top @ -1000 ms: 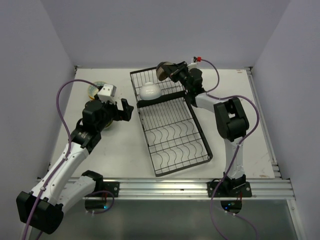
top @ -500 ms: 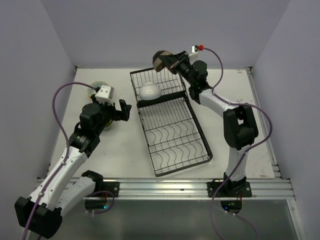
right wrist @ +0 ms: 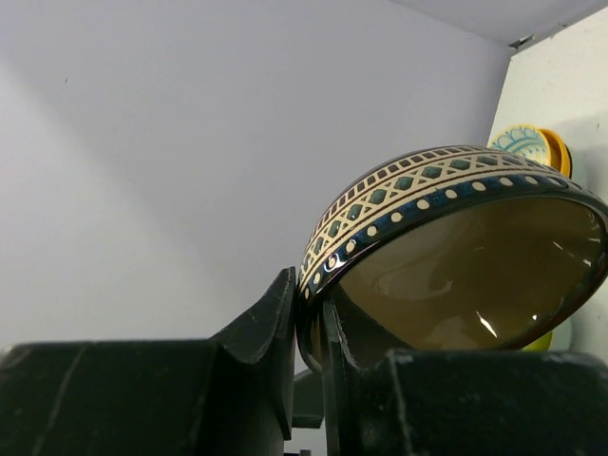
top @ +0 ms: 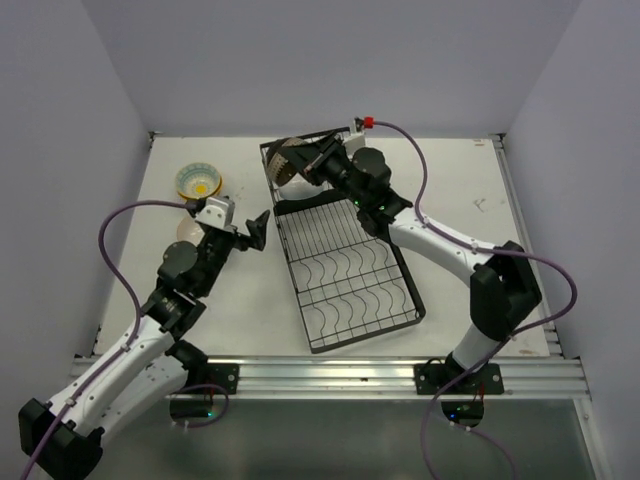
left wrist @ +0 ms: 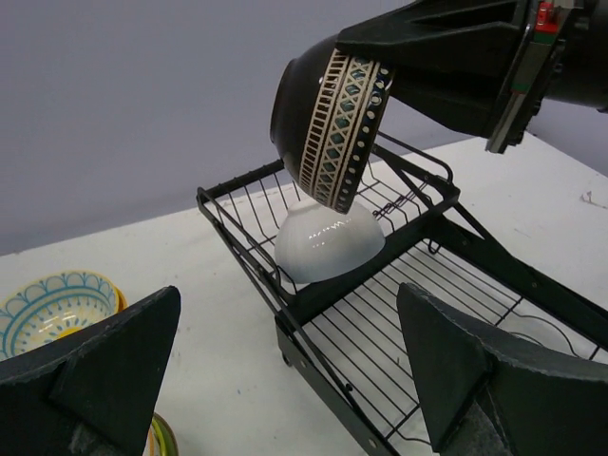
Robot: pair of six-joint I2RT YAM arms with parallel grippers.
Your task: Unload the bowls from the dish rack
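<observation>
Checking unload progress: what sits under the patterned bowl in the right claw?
A white bowl, upside down in the dish rack's small section; anything beneath it is hidden.

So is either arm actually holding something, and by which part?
The right gripper holds the dark brown patterned bowl by its rim, one finger inside, one outside. The left gripper is open and empty.

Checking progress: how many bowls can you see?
4: brown bowl in right gripper, white bowl in dish rack, blue-patterned bowl and pale bowl on table; stacking may hide more.
</observation>
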